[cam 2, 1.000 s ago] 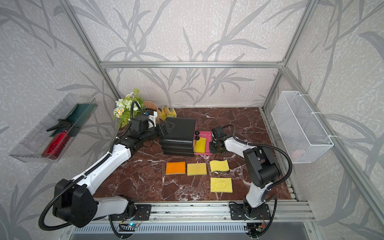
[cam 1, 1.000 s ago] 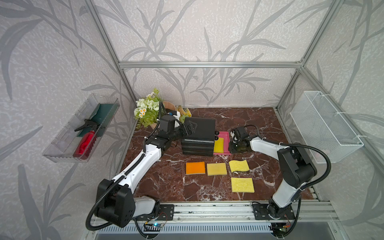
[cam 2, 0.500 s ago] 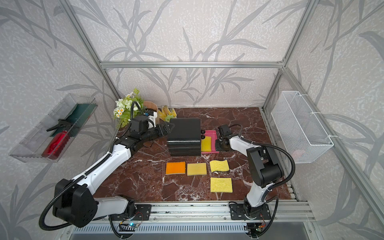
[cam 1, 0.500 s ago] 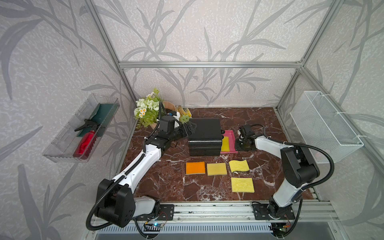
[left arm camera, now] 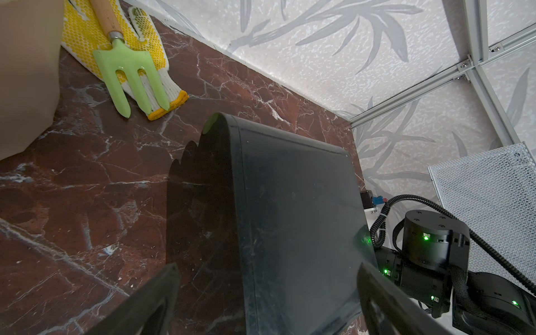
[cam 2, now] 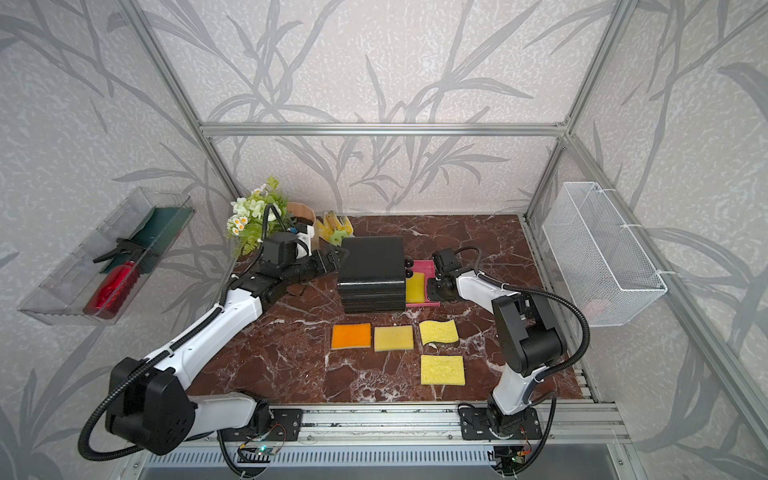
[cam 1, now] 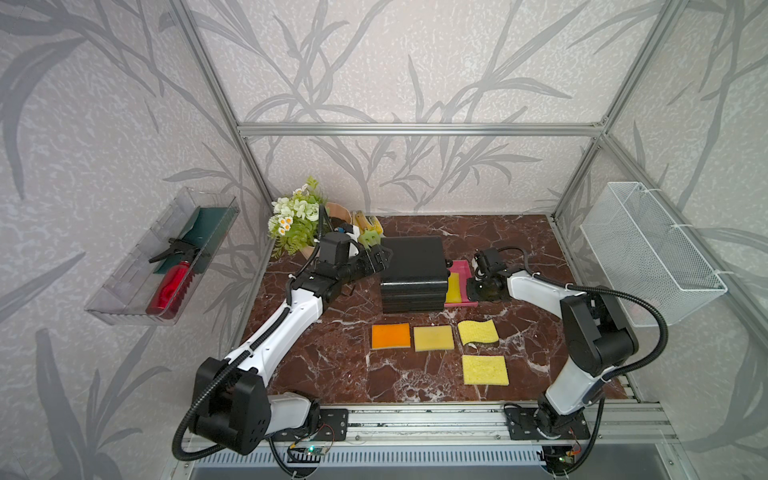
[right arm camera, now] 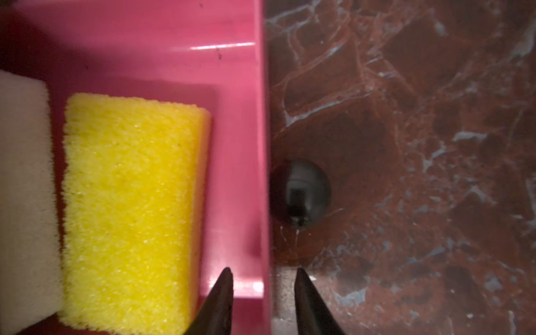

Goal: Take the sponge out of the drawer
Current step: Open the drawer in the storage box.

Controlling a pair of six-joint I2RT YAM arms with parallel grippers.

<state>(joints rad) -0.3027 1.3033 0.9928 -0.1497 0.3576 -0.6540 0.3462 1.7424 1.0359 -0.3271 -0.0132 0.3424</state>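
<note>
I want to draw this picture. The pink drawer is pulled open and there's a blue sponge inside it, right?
Nearly. The sponge is yellow, not blue. The right wrist view shows it lying inside the pink drawer, which is pulled open just as you said.

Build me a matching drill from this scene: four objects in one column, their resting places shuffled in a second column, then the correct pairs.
Objects
A. red bottle
B. green fork
C. orange sponge
D. white sponge

Places
1. lying directly on the marble table
2. inside the pink drawer
3. inside the clear wall tray
4. lying on the yellow glove

Pairs: A-3, B-4, C-1, D-2
</note>
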